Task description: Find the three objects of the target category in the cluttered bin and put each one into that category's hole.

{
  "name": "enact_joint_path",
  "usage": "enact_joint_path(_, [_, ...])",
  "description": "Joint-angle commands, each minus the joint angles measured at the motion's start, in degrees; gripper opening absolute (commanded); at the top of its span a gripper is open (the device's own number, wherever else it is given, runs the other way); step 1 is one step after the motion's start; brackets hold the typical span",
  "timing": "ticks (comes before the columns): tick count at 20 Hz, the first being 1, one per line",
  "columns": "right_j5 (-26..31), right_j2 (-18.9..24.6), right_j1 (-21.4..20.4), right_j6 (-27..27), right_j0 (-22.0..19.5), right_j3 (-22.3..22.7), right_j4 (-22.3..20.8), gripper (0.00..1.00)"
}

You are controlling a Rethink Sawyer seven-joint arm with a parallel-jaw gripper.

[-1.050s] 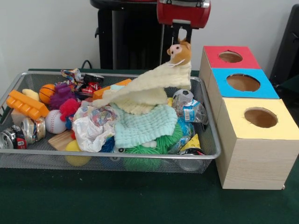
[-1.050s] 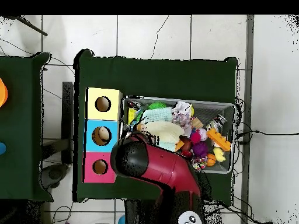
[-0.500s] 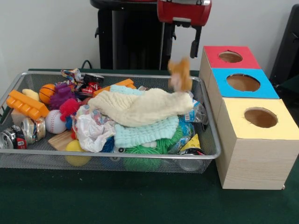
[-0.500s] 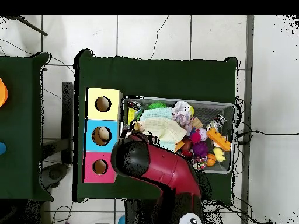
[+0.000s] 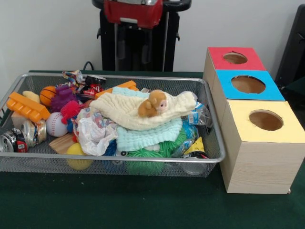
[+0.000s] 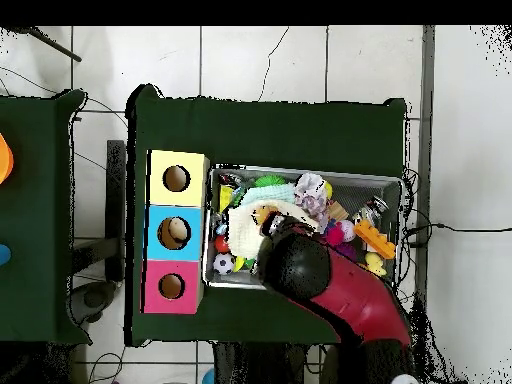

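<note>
Front view: a brown plush animal [image 5: 152, 103] is seen lying on a cream cloth [image 5: 138, 109] at the frame's centre, atop the clutter in the wire bin [image 5: 119, 164]. Red, blue and yellow hole boxes [image 5: 255, 114] are ranged at right. The gripper [image 5: 133, 47], upper centre, is raised; whether it is spread cannot be told.

front cam: close, above the silver wire-mesh bin [image 5: 209, 157], facing it. overhead: high, straight down. both share bin [image 6: 385, 180] and three-coloured wooden hole box [image 5: 259, 157] [image 6: 152, 230].
</note>
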Motion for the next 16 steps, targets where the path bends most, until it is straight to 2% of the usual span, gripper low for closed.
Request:
enact_joint_path(1, [-2.7, 6.5, -0.4, 2.5, -2.5, 5.4, -4.6, 1.00])
enact_joint_path(7, [-4.1, 6.6, 0.3, 4.0, -2.6, 5.3, -5.7, 1.00])
enact_joint_path(12, [-2.6, 2.7, 1.8, 7.3, 1.2, 2.9, -6.6, 1.00])
enact_joint_path(16, [-1.6, 3.0, 2.0, 10.2, 2.7, 2.8, -4.6, 1.00])
